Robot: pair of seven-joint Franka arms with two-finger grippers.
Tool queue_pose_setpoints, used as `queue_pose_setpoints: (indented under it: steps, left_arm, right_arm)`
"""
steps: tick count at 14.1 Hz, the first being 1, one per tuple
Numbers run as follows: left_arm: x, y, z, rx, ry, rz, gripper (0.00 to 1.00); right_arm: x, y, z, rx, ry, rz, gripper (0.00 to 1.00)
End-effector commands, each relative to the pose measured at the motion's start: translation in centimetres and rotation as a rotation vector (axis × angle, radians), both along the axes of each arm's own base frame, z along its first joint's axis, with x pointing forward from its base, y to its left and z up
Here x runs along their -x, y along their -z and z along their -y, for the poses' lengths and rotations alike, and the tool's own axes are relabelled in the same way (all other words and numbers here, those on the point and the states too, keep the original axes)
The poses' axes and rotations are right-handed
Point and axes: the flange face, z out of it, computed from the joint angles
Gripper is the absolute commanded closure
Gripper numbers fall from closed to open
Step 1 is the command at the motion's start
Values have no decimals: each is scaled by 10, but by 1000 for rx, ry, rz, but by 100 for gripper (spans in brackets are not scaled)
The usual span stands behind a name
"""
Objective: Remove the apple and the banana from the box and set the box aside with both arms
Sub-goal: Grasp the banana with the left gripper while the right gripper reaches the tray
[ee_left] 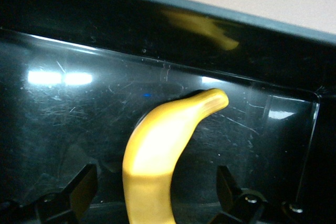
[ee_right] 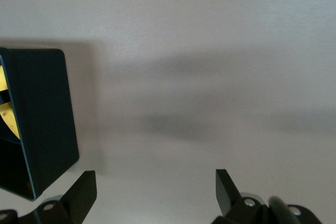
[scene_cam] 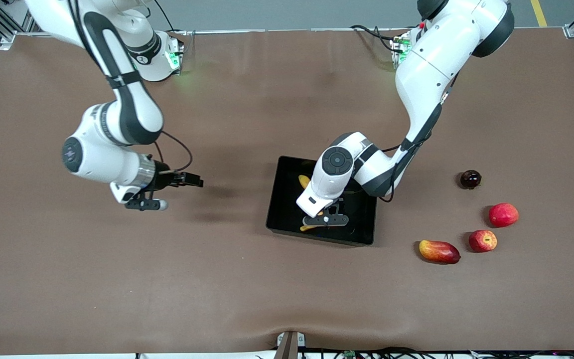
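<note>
The black tray (scene_cam: 287,209) sits mid-table with the yellow banana (scene_cam: 305,180) lying in it. My left gripper (scene_cam: 328,212) is down inside the tray, open, with its fingers on either side of the banana (ee_left: 157,150) and a gap on each side; the tray floor (ee_left: 58,124) shows around it. The small red apple with yellow patches (scene_cam: 483,241) lies on the table toward the left arm's end. My right gripper (scene_cam: 198,181) is open and empty (ee_right: 155,190) over bare table toward the right arm's end; the tray's corner (ee_right: 44,114) shows in its view.
Toward the left arm's end lie a red-yellow mango (scene_cam: 439,251) beside the apple, a plain red round fruit (scene_cam: 503,215) and a small dark round fruit (scene_cam: 470,179). The brown table (scene_cam: 247,289) reaches to the front edge.
</note>
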Motion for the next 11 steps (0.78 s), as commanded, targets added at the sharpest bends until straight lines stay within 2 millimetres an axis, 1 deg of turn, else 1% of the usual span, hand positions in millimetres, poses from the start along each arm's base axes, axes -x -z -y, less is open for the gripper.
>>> queue_pose_setpoints:
  steps: [1,2,3,4,5,6,9,11]
  left_arm:
    - [2,4,10,-14,-2,29,0]
    - [1,6,9,-17,-3,30,0]
    - [2,7,9,-18,-1,29,8]
    - [4,7,12,-16,1,28,48]
    - [3,6,11,-18,3,31,85]
    - [3,4,11,-19,5,33,100]
    - [0,-10,11,-21,9,48,100]
    - [-6,-22,5,-26,6,60,100]
  right_arm:
    - [15,-4,-3,-18,33,10,0]
    - [17,-2,-5,-17,32,10,0]
    - [19,1,-7,-12,35,22,0]
    - [22,8,-10,2,49,55,0]
    - [28,15,-21,9,53,84,0]
    - [32,17,-29,-2,63,92,0]
    - [32,10,-47,-87,138,77,0]
    - [26,5,-57,-116,153,80,0]
